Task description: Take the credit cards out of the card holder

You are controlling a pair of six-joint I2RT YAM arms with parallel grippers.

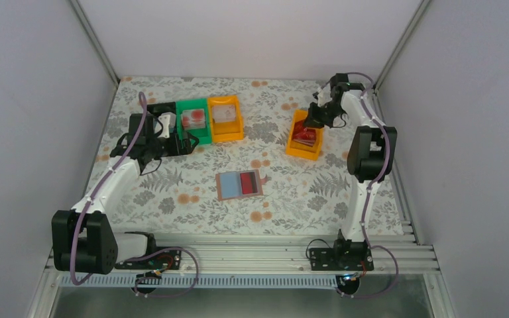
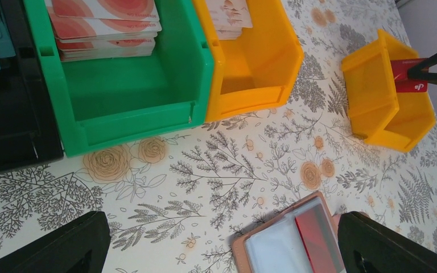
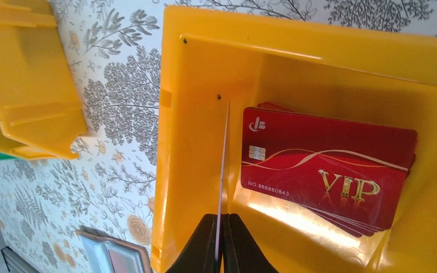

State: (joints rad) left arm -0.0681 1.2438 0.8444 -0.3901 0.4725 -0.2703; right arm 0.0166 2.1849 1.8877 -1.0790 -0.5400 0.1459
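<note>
The card holder (image 1: 239, 185) lies open on the flowered cloth at the table's centre, with a dark red credit card (image 1: 250, 183) in its right sleeve. Its pink corner (image 2: 287, 242) shows low between my left gripper's fingers (image 2: 74, 247). My left gripper (image 2: 225, 250) is open and empty, hovering by the bins at the back left (image 1: 164, 132). My right gripper (image 3: 221, 239) is shut on a red credit card (image 3: 223, 165), seen edge-on, above the right orange bin (image 1: 305, 134). A stack of red VIP cards (image 3: 327, 170) lies in that bin.
A black bin (image 1: 147, 129), a green bin (image 1: 194, 120) and a second orange bin (image 1: 226, 119) stand in a row at the back left, each with stacked cards. White walls close in both sides and the back.
</note>
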